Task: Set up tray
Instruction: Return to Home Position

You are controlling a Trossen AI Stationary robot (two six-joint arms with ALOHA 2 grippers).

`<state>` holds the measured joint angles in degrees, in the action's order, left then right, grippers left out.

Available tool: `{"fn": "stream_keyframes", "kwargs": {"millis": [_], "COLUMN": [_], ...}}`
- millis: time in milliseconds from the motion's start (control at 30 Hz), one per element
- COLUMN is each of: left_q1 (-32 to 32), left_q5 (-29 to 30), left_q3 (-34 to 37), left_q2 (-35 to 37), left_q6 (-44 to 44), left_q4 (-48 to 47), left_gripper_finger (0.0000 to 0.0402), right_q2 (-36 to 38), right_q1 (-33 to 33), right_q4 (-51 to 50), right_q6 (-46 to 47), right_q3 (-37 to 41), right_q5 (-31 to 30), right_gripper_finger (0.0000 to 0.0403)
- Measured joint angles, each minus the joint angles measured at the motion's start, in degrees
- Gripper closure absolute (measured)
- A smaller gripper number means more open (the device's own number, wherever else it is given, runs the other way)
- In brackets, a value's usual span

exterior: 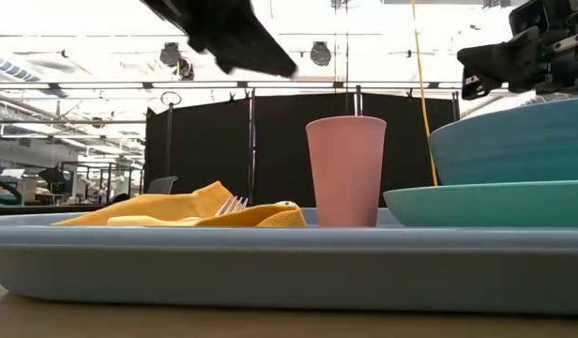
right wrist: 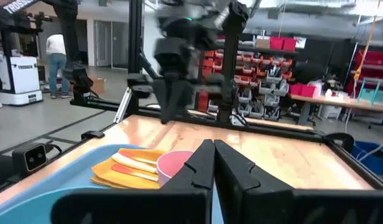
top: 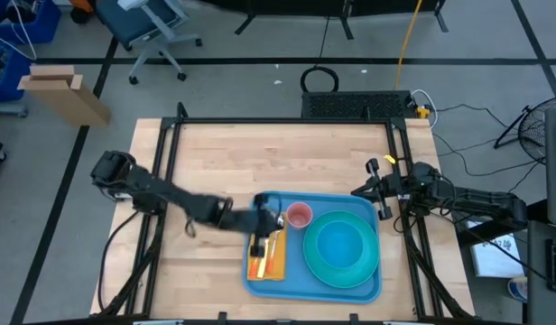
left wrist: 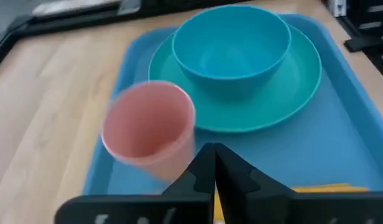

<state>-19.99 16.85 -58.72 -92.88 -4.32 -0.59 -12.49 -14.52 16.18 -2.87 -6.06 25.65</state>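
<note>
The blue tray [top: 260, 285] lies on the table toward its near right side. On it a pink cup [left wrist: 151, 127] stands upright. A blue bowl [left wrist: 232, 43] sits on a round teal plate [left wrist: 285, 99]. A yellow napkin [exterior: 176, 208] lies flat with a fork [exterior: 231, 203] on it. My left gripper [left wrist: 213, 168] is shut and hovers over the tray's left part, next to the cup and above the napkin. My right gripper [right wrist: 213, 163] is shut and waits in the air at the tray's far right corner [top: 373, 200], pointing toward the table's left.
The wooden table top [top: 278, 158] shows bare boards beyond the tray and to its left. Black frame rails [top: 170, 153] run along the table's left and right sides. A person [right wrist: 55, 53] stands far off in the room.
</note>
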Motion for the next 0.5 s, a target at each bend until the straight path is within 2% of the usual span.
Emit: {"fn": "stream_keyframes", "kwargs": {"millis": [133, 233, 300, 400, 500], "left_q1": [8.4, 14.1, 17.4, 21.2, 23.8], "left_q5": [-11.6, -14.3, -16.9, -21.1, -21.6], "left_q3": [1.4, 2.3, 4.2, 11.1, 19.2], "left_q2": [-0.1, 2.5, 4.4, 10.0, 16.8], "left_q6": [9.6, 14.5, 16.6, 17.4, 16.6], "left_q4": [6.1, 7.1, 11.4, 17.2, 23.9], "left_gripper_finger": [0.0398, 0.0399, 0.0400, 0.0400, 0.0400], "right_q2": [-0.1, 0.0, 0.0, 0.2, 0.2], "right_q1": [0.0, -0.1, -0.2, -0.2, -0.2], "right_q4": [8.5, 10.2, 9.1, 8.6, 7.0], "right_q6": [0.4, 0.5, 0.6, 0.3, 0.1], "right_q3": [3.5, 4.3, 4.4, 4.5, 4.5], "right_q5": [-0.1, -1.1, -1.8, -1.6, -1.6], "right_gripper_finger": [0.0403, 0.0403, 0.0403, 0.0403, 0.0403]}}
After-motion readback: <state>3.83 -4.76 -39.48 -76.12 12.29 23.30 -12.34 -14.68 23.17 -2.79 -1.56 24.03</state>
